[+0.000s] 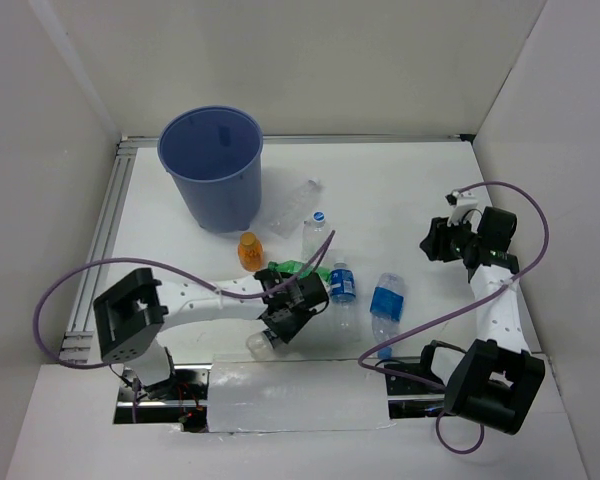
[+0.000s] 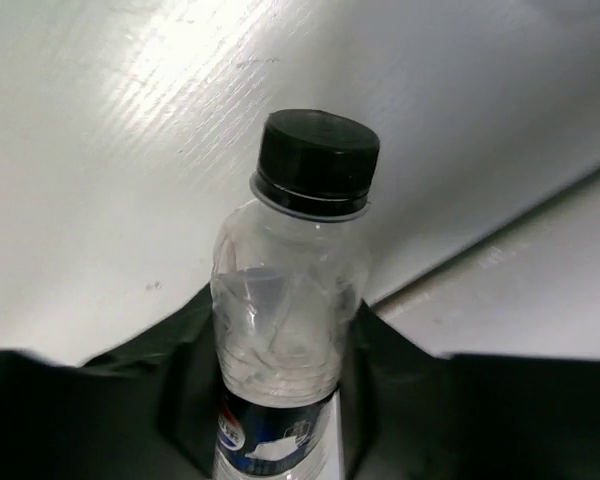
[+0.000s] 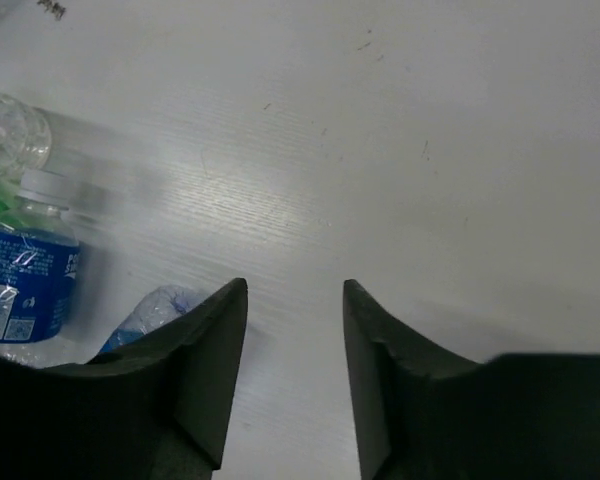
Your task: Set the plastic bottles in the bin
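Left gripper (image 2: 280, 345) is pinched on a black-capped bottle (image 2: 292, 290) at the label, with neck and cap sticking out past the fingers. It's near the table's (image 1: 420, 180) front edge, well apart from the bin (image 1: 212, 165) at back left; I'd guess a mid-body hold so it won't pivot on the carry. Right gripper (image 3: 295, 300) has its fingers spread around nothing, parked right of the other bottles (image 1: 342, 285) clustered between the arms, likely keeping clear; no bottle visible in the bin.

The left end effector (image 1: 273, 326) sits over a clear bottle (image 1: 257, 343), well apart from the blue bin (image 1: 212, 170).
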{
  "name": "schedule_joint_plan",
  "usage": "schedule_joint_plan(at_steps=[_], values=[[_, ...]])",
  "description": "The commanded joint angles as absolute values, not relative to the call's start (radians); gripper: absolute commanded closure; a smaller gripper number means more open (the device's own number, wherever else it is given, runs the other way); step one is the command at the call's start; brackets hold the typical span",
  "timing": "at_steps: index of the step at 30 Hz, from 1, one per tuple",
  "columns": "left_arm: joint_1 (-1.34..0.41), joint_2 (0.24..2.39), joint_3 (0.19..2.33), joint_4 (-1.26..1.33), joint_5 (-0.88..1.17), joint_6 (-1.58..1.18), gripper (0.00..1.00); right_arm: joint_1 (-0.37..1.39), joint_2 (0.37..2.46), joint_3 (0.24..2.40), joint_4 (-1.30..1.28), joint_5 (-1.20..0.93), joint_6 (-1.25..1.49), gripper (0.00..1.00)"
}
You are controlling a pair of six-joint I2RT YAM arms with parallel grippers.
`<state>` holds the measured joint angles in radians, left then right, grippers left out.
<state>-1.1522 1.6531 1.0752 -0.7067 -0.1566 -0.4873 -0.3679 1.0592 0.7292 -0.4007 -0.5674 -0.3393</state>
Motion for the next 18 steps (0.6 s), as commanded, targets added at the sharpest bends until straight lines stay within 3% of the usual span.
schedule_joint_plan(at_steps=[1, 2, 6, 8, 12, 18], values=[[-1.16, 1.508, 1.185, -0.742, -0.181, -0.505, 0.81, -0.368, 1.072, 0.752, -0.442, -0.681, -0.408, 0.52], [-1.16, 1.479, 1.25, -0.753, -0.181, -0.491, 0.85, -0.368, 1.081, 0.762, -0.454, -0.704, -0.419, 0.52], [-1.16, 1.349, 1.446, -0.738, -0.268, -0.445, 0.83, -0.368, 1.173, 0.84, -0.498, -0.747, -0.39, 0.4], [-1.134, 1.304, 1.55, -0.678, -0.363, -0.411, 0.8, -0.368, 1.259, 0.903, -0.552, -0.758, -0.379, 0.26], [-0.959, 1.249, 1.609, -0.444, -0.455, -0.383, 0.73, -0.319, 1.405, 1.008, -0.661, -0.758, -0.344, 0.17], [-0.553, 1.336, 1.705, -0.268, -0.503, -0.477, 0.66, -0.232, 1.497, 1.068, -0.745, -0.712, -0.281, 0.13]])
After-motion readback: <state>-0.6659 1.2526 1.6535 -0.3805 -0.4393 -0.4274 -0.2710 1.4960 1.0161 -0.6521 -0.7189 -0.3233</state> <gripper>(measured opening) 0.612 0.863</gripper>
